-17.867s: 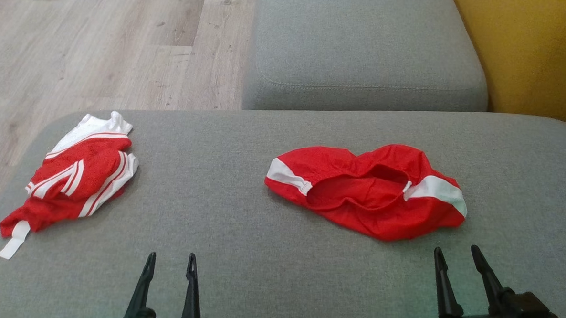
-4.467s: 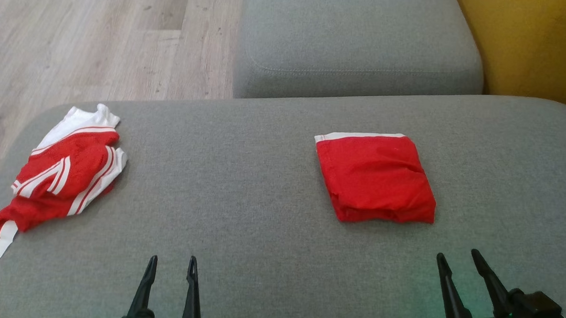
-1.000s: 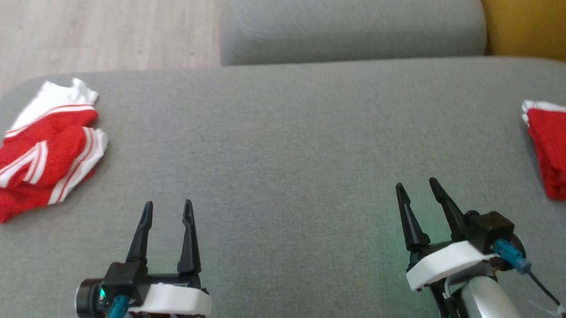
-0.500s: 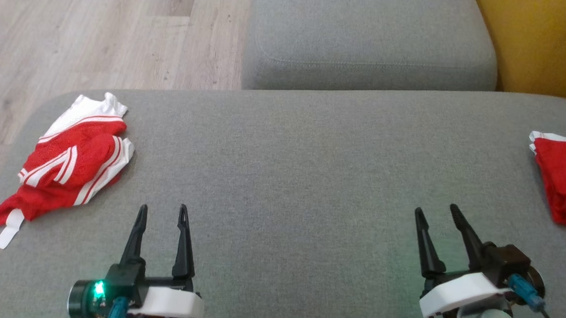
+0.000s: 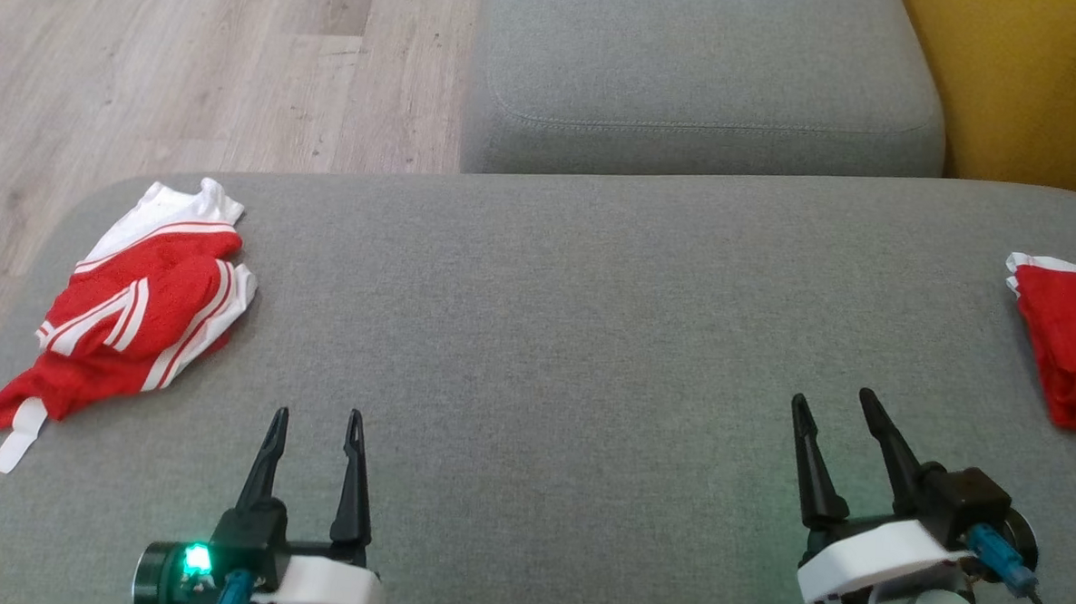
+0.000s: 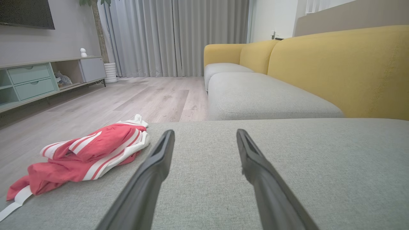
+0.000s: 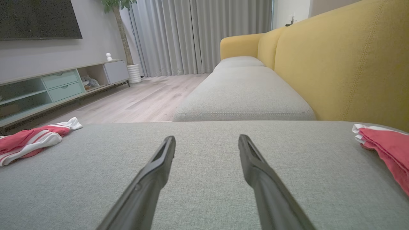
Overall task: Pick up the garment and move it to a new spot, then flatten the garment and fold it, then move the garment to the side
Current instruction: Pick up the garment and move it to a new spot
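Grey cushion (image 5: 536, 338) spreads between left-edge crumpled garment (image 5: 138, 312) and right-edge folded garment (image 5: 1072, 352).

Left tool (image 5: 317, 412), right tool (image 5: 832, 396): both splayed, perhaps hovering.

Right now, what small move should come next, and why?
Probably reach the left gripper toward the crumpled garment: it lies unfolded on the left, nearest that arm, while the folded garment already sits far right. The right gripper is open and empty too.

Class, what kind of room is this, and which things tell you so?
Most likely a home living room: a yellow sofa, a television above a low cabinet, and long curtains.
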Controlling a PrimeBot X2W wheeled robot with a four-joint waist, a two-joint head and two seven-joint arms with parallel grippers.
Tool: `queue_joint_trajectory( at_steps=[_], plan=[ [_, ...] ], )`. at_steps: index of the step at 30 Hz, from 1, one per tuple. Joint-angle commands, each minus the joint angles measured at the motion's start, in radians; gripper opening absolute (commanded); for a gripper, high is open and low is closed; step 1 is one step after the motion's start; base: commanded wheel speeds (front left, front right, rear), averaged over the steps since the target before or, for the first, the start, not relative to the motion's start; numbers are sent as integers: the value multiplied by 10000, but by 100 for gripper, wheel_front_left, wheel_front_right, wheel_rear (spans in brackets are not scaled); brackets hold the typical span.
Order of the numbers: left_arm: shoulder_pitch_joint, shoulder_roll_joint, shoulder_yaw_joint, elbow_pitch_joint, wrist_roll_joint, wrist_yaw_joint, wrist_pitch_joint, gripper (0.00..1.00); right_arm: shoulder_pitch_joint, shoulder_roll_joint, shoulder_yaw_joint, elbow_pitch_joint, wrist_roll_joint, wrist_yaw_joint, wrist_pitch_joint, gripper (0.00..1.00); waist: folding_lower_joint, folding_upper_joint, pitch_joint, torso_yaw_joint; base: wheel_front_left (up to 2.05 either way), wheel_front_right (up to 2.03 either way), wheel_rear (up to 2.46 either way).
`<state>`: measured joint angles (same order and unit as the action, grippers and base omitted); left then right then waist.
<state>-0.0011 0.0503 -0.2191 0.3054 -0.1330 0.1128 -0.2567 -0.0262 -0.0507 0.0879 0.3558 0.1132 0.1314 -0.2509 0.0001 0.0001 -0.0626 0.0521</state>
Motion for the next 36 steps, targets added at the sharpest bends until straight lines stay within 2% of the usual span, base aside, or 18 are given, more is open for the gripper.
queue_joint_trajectory(
  at_steps=[1, 10, 22, 23, 30, 36],
  plan=[
    [-600, -1, 415, -237, 75, -69, -51, 100, -333, -2, 150, -339, -60, -7, -108, 100, -1, -1, 22, 15, 0, 0, 0],
    [-738, -1, 592, -56, 65, 223, -51, 100, -322, 3, -3, -222, -127, -7, -108, 100, -1, -1, 103, 343, 0, 0, 0],
    [-512, -1, 1171, -272, 187, 399, -51, 100, -593, 4, 539, -147, 130, -7, -108, 100, -1, -1, 377, 2694, 0, 0, 0],
    [-512, -1, 1171, -272, 187, 399, -51, 100, -593, 4, 539, -147, 130, -7, -108, 100, -1, -1, 377, 2694, 0, 0, 0],
    [-395, -1, 1587, -492, 247, 272, -51, 100, -738, 4, 617, -142, 130, -7, -108, 100, -1, -1, 558, 3795, 0, 0, 0],
    [-753, 117, 2028, -636, 357, 6, -51, 100, -760, 4, 558, -193, 61, -7, -109, 100, -1, -1, 826, 4066, 0, 0, 0]
  ],
)
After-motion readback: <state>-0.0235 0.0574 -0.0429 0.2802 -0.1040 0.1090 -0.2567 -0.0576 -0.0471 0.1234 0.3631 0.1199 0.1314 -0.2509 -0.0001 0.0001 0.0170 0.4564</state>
